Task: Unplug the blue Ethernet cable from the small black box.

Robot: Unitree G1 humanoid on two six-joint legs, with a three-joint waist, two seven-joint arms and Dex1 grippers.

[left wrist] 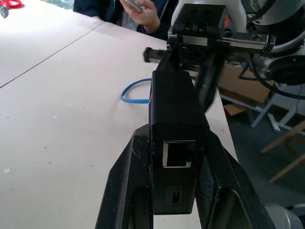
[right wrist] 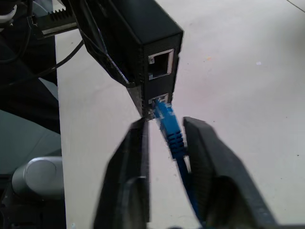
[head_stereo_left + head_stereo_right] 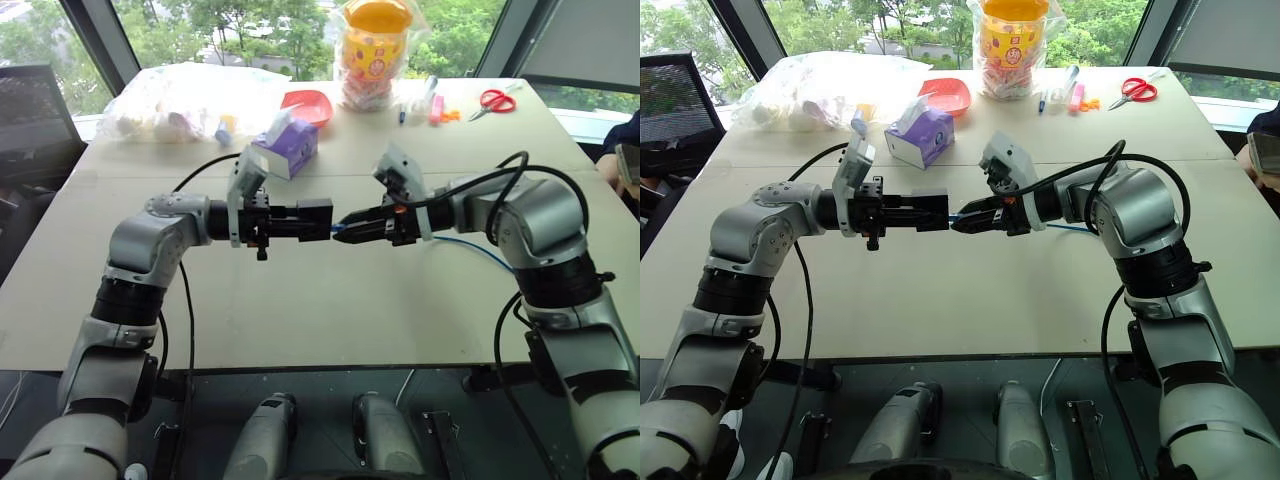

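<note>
My left gripper point(image 3: 303, 221) is shut on the small black box point(image 3: 314, 216) and holds it above the middle of the table. In the left wrist view its fingers point(image 1: 128, 162) clamp the box's point(image 1: 175, 109) two sides. The blue Ethernet cable point(image 2: 171, 136) is plugged into the lower of two ports on the box's point(image 2: 143, 43) end face. My right gripper point(image 2: 166, 124) faces the box, its fingers on either side of the cable's blue boot just behind the plug. From there the cable point(image 3: 470, 247) trails back over the table beside my right arm.
A purple tissue box point(image 3: 288, 146) stands just behind the grippers. Farther back are a red bowl point(image 3: 308, 104), a bagged yellow-lidded jar point(image 3: 373, 50), a plastic bag of toys point(image 3: 180, 100), markers point(image 3: 432, 100) and red scissors point(image 3: 494, 100). A person's hand point(image 3: 625, 165) is at the right edge.
</note>
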